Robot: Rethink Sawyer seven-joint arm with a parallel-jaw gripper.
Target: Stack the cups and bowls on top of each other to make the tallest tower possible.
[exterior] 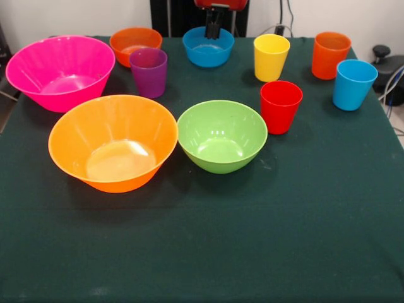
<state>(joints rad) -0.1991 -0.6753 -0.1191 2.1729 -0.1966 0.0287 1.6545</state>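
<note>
nothing was stacked yet; every piece stood apart, mouth up, on the dark green table cloth point(202, 252).

bowls: large glossy pink plastic bowl point(60, 71) far left, large orange plastic bowl point(113, 142) in front of it, medium green plastic bowl point(221, 135) just beside that one, small orange plastic bowl point(135, 45) and small blue plastic bowl point(208, 46) along the far edge.

cups: purple plastic tumbler point(149, 72) just in front of the small orange bowl, yellow tumbler point(271, 57), orange tumbler point(331, 55), light blue tumbler point(354, 84), red tumbler point(281, 106) near the green bowl.

gripper point(213, 31) hung right over the small blue bowl, only its dark tip showing. couldn't tell how far open it was; nothing seemed held.

handling, my read: all light, stiff, slick plastic, likely to skid or tip if nudged. best hold was probably a pinch on the rim wall; the big bowls looked too wide to span.

obstructions: the blue bowl had clear space around it. the purple cup crowded the small orange bowl, the red cup sat close to the green.
</note>
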